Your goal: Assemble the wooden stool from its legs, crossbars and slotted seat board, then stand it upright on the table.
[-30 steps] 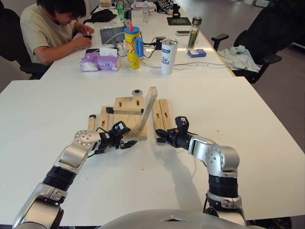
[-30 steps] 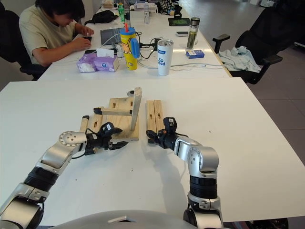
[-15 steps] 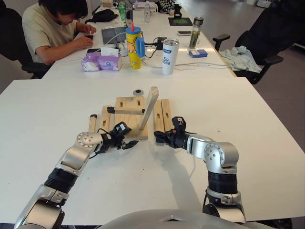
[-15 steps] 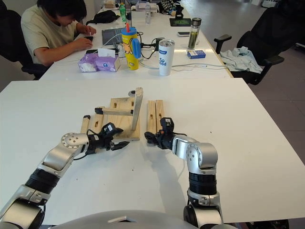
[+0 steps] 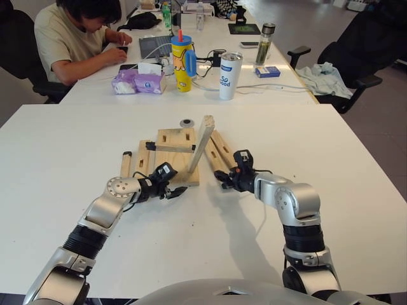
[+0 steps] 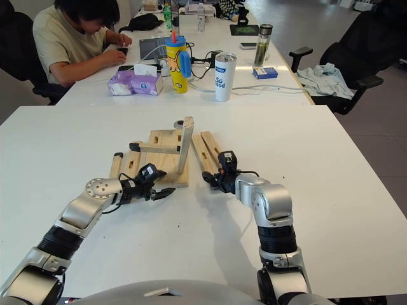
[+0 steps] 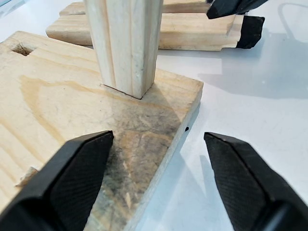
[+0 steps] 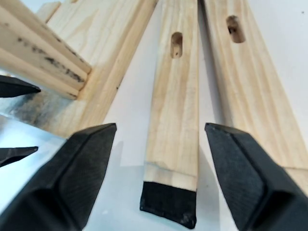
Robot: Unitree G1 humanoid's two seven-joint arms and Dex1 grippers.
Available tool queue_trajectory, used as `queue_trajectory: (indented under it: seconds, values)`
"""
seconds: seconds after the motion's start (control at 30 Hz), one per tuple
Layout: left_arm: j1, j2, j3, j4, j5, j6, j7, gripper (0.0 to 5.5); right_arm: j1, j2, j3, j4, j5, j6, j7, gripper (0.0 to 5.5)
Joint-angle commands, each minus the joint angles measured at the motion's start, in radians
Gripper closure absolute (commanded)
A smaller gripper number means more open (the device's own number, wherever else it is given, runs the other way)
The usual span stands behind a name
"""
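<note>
The seat board (image 5: 170, 159) lies flat on the desk (image 5: 331, 152), and one leg (image 5: 203, 141) stands in its near right corner. The left gripper (image 5: 174, 189) is open at this corner. The right gripper (image 5: 227, 180) is open around the black-tipped end of a loose leg (image 8: 173, 106) just beside the board.

Pale pine all over the seat board (image 7: 57, 96), wavy tan grain, grey smudge toward the corner. Same light wood on the upright leg (image 7: 126, 43). Blond pine again on the loose leg (image 8: 175, 110), end capped in matte black. Black, finely cross-hatched pads on left gripper (image 7: 158, 139) and right gripper (image 8: 160, 127). Plain white table (image 5: 76, 146). Farther back, yellow cup (image 5: 177, 63) with blue handle, white tumbler (image 5: 227, 67), purple tissue packs (image 5: 133, 82).
</note>
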Motion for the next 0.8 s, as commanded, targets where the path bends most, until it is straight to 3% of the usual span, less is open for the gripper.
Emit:
queue_trajectory:
  seconds: [0.03,0.37,0.63,0.8]
  values:
    - [0.109,-0.026,-0.125,0.070,0.048,0.131,-0.036,2.00,-0.003,-0.005,0.059,0.123,-0.072,-0.121,-0.030,2.09]
    - [0.111,-0.052,-0.165,0.056,0.092,0.119,-0.041,2.00,-0.037,0.040,0.085,0.312,-0.137,-0.293,-0.042,2.09]
    - [0.097,-0.079,-0.201,0.062,0.123,0.087,-0.067,2.00,-0.031,0.061,0.071,0.314,-0.132,-0.400,-0.017,3.35]
    - [0.097,-0.096,-0.198,0.056,0.104,0.076,-0.075,2.00,-0.040,0.081,0.048,0.295,-0.133,-0.519,-0.030,3.44]
